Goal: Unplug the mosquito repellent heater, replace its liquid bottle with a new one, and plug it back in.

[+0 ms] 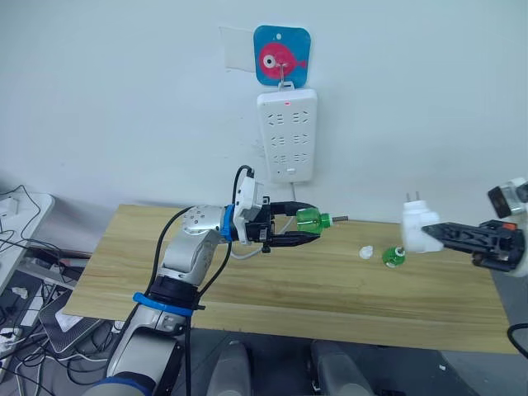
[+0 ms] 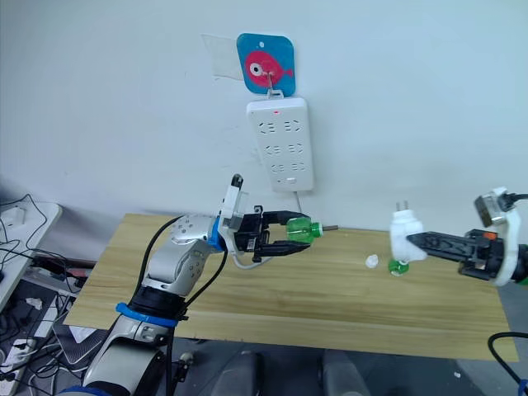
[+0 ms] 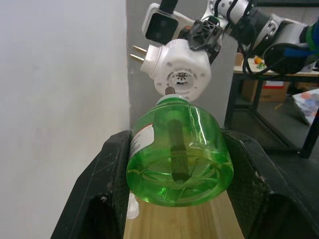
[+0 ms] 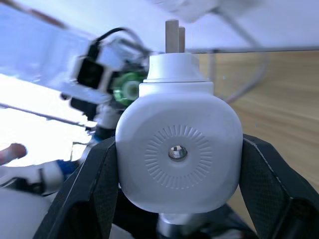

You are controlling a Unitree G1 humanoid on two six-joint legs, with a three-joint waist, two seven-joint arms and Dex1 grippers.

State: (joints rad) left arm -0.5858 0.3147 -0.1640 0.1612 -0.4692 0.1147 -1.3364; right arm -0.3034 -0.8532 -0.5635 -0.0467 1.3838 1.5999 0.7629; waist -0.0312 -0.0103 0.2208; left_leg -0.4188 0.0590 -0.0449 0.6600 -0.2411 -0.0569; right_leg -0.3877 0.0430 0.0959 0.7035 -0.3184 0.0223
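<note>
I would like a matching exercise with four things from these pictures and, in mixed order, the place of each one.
Things:
1. green bottle
2. mosquito repellent heater
3. power strip
4. small white cap

Places:
a. hanging on the wall
b. lying on the wooden table
c. held in the left claw
d. held in the right claw

Pairs: 1-c, 2-d, 3-a, 4-b

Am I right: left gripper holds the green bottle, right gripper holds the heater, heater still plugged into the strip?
Not quite. The heater is unplugged: in the left eye view its prongs are bare, held in the right gripper above the table, clear of the wall power strip. The left gripper does hold the green bottle.
</note>
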